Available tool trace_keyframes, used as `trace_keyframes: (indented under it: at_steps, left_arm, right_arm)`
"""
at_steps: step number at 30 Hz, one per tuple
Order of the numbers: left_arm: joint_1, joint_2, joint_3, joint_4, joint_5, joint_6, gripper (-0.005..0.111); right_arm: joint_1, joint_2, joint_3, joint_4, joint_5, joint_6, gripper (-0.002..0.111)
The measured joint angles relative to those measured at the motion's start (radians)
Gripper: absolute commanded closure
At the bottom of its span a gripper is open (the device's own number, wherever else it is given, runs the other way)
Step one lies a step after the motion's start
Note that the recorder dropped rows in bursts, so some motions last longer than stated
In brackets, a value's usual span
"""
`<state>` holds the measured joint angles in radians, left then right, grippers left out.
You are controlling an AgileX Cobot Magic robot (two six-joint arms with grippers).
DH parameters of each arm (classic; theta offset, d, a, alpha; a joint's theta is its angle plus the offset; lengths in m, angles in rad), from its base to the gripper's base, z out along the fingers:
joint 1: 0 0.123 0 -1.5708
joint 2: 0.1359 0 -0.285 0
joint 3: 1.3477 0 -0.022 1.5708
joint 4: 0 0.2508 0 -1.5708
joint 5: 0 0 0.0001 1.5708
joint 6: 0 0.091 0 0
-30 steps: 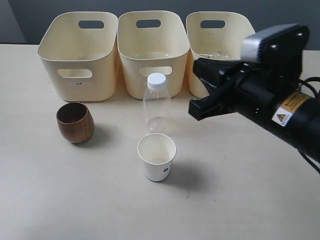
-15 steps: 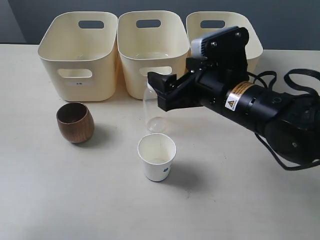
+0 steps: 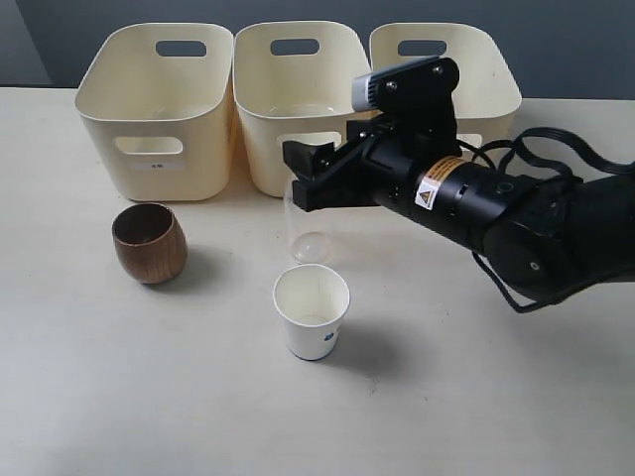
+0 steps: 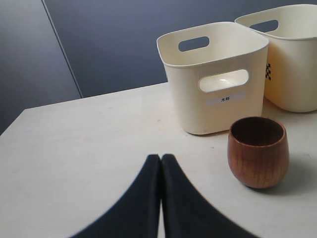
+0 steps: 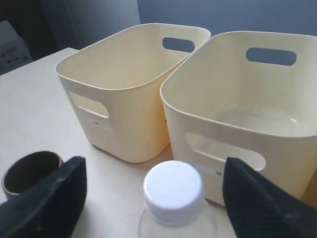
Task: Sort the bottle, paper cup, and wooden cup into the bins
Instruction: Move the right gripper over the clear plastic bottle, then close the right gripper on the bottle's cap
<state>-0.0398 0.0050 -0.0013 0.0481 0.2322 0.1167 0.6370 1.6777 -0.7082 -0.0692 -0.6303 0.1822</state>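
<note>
The clear bottle stands in front of the middle bin; its white cap shows only in the right wrist view. My right gripper is open, one finger on each side of the cap and not touching it. The white paper cup stands nearer the front. The brown wooden cup sits upright before the left bin. My left gripper is shut on nothing, high over the table beside the wooden cup. It is out of the exterior view.
The right bin stands behind my right arm. All three bins line the table's back, close together. The right arm's black cable trails over the table at the right.
My right arm has swung left from the right side to the bottle, and its jaws have opened around the cap. The cups and bottle have not moved.
</note>
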Motion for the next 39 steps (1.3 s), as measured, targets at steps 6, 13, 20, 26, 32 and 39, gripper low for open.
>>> trace_keyframes:
  at_steps: [6, 13, 20, 26, 32, 39]
  left_arm:
    - [0.0, 0.0, 0.0, 0.0, 0.0, 0.0, 0.107]
    - [0.0, 0.0, 0.0, 0.0, 0.0, 0.0, 0.107]
    - [0.0, 0.0, 0.0, 0.0, 0.0, 0.0, 0.107]
    - [0.0, 0.0, 0.0, 0.0, 0.0, 0.0, 0.107]
    - [0.0, 0.0, 0.0, 0.0, 0.0, 0.0, 0.107]
    - [0.0, 0.0, 0.0, 0.0, 0.0, 0.0, 0.107]
  right_arm:
    - [0.0, 0.053, -0.037, 0.0, 0.0, 0.0, 0.036]
    - [0.0, 0.099, -0.052, 0.0, -0.009, 0.0, 0.036]
    - [0.0, 0.141, -0.071, 0.002, -0.018, 0.0, 0.036]
    - [0.0, 0.181, -0.109, 0.002, -0.018, 0.0, 0.037]
    - [0.001, 0.202, -0.12, 0.015, -0.02, 0.0, 0.037]
    - [0.001, 0.207, -0.121, 0.033, -0.025, 0.0, 0.037]
